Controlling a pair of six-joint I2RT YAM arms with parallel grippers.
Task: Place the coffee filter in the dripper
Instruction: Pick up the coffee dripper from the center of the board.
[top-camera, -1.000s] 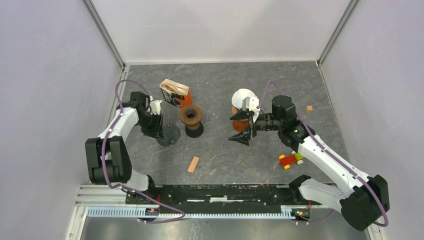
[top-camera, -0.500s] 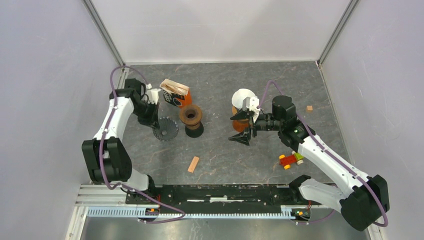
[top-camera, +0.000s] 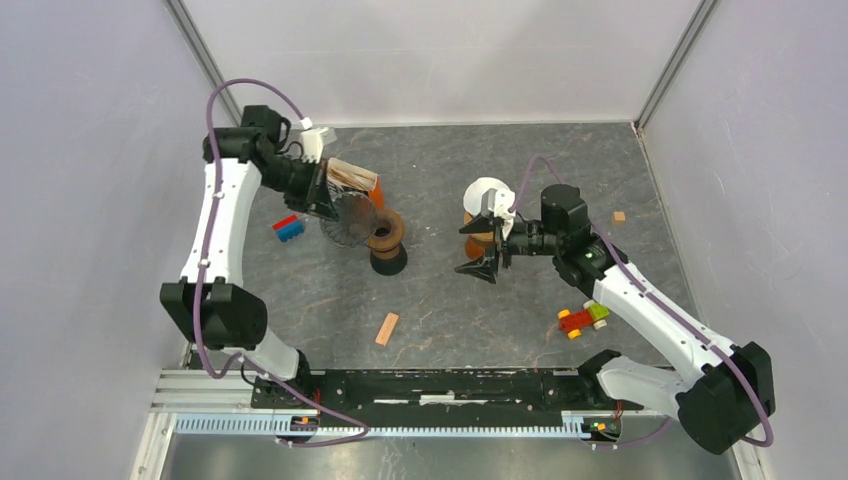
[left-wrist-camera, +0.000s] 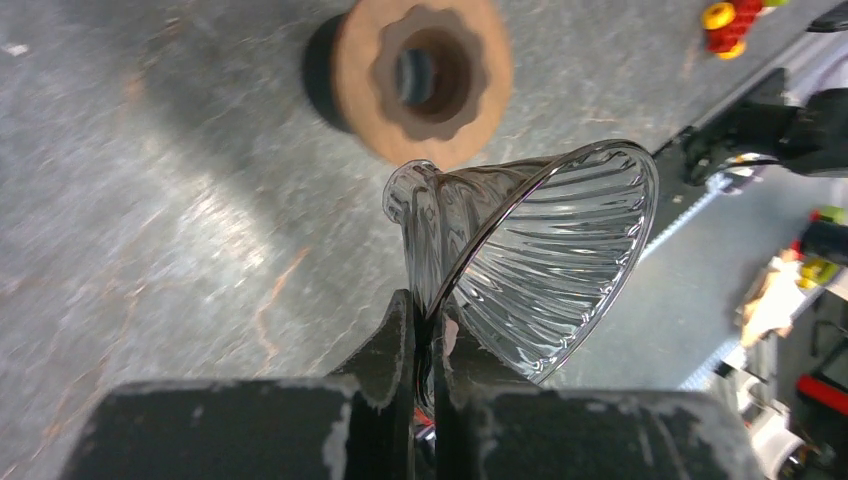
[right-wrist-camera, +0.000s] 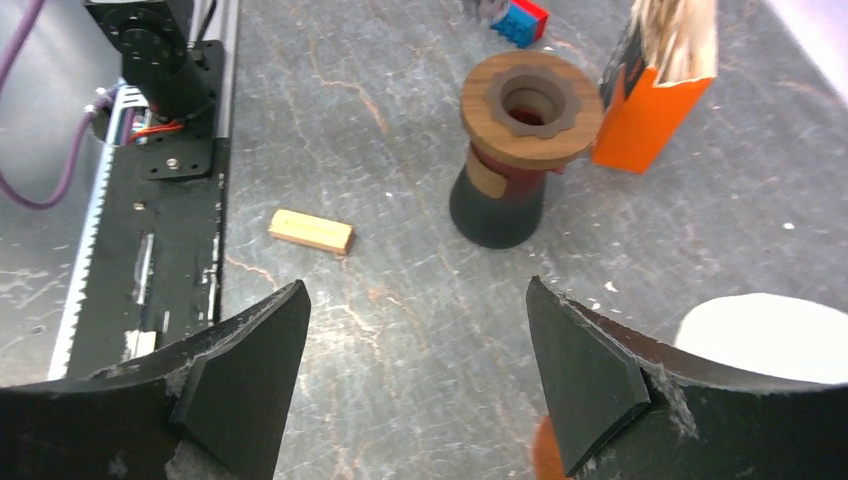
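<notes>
Coffee filter (top-camera: 487, 190): how much of it is showing?

Only part. From above it is appearing as a white round shape, sitting on an orange thing (top-camera: 468, 220) that the right pincer (top-camera: 478, 250) is mostly covering. In the right wrist view the picture's edge is cutting the filter (right-wrist-camera: 770, 335) off at the lower right corner.

Where is it lying?

Well to the right of the wooden-topped stand (top-camera: 383, 232), just behind the right pincer's far finger and not between the fingers.

And that pincer?

Its jaws are standing wide apart, holding nothing and facing the stand (right-wrist-camera: 530, 105).

What is the left pincer (top-camera: 325, 200) doing?

Its fingers (left-wrist-camera: 400, 335) are pressing together on the rim of the glass dripper (left-wrist-camera: 545, 260), holding it tilted just left of the stand (left-wrist-camera: 420, 75). From above the dripper (top-camera: 350, 218) is overlapping the stand's edge, and I cannot tell whether they are touching.

Anything else hidden?

The orange box (top-camera: 352, 185) behind the stand is partly disappearing behind that pincer.
</notes>
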